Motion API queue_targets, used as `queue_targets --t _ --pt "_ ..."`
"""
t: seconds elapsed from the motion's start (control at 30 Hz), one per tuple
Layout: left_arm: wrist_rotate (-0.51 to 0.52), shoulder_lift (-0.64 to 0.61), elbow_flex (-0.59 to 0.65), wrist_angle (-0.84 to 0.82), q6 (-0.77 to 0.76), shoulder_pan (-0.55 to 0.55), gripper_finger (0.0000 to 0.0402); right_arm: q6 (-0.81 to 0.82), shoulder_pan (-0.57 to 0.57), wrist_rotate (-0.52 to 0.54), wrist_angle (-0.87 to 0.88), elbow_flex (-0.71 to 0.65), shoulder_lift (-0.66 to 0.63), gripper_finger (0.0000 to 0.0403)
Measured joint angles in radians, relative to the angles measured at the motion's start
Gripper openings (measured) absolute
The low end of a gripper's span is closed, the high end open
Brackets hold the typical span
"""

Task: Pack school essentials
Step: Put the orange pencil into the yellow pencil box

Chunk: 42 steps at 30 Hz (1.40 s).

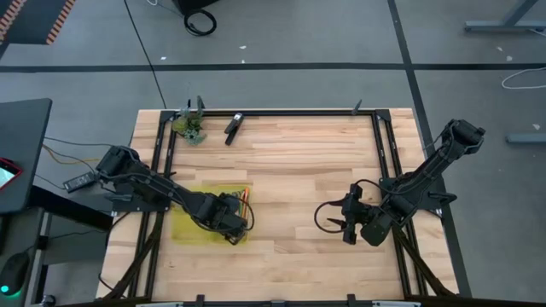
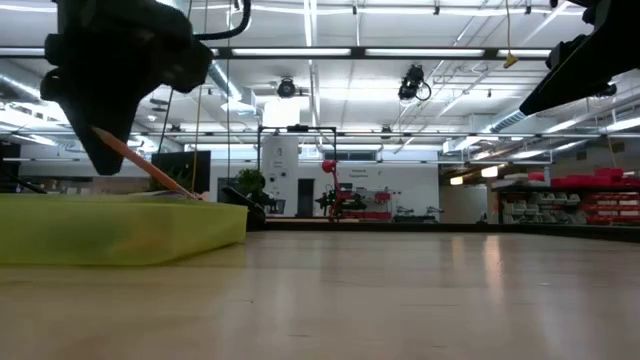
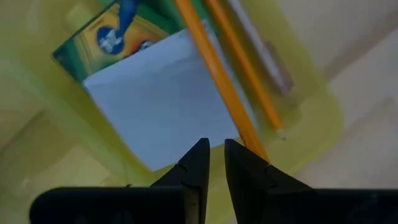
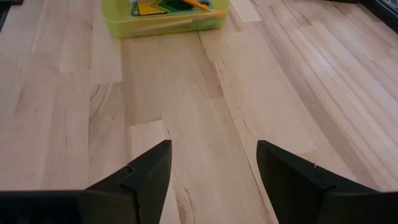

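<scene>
A yellow-green see-through tray (image 1: pixel 189 228) sits near the table's left side. In it lie a pale blue notepad (image 3: pixel 161 106), a crayon box (image 3: pixel 115 31) partly under the pad, and two orange pencils (image 3: pixel 245 68). One pencil (image 2: pixel 150 168) slants up over the tray's rim. My left gripper (image 3: pixel 216 152) points down over the tray's near right corner. It is all but shut, with a thin slit and nothing between the fingers. My right gripper (image 4: pixel 212 155) hangs open over bare wood to the tray's right. My left gripper has the slanting orange pencil (image 3: pixel 252 140) running right past the outer side of one finger (image 3: pixel 245 168). That finger covers the spot, so I cannot tell whether it touches the pencil. Nothing sits between the two fingers.
A black oblong tool (image 1: pixel 233 126) and a green leafy clump (image 1: pixel 192 128) lie at the far left edge. Black frame rails (image 1: pixel 375 145) run along the table's sides. Bare wood (image 1: pixel 290 213) lies between the tray and my right gripper.
</scene>
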<state>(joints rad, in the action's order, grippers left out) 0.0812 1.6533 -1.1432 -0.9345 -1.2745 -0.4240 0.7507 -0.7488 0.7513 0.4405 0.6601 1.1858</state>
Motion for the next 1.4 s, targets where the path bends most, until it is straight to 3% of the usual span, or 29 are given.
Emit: queue_targets --t 0.73,1.1,1.4 --pt "0.053 -0.002 0.000 0.143 0.091 0.008 0.0050 -0.014 0.000 0.003 -0.022 0.000 0.000 0.0241" --pt "0.060 0.078 0.000 0.251 0.160 -0.002 0.0050 -0.014 -0.001 0.003 -0.026 0.000 0.000 0.0241" --pt "-0.014 0.115 0.000 0.258 0.161 -0.006 0.0050 -0.015 0.000 0.008 -0.031 0.000 0.000 0.0241"
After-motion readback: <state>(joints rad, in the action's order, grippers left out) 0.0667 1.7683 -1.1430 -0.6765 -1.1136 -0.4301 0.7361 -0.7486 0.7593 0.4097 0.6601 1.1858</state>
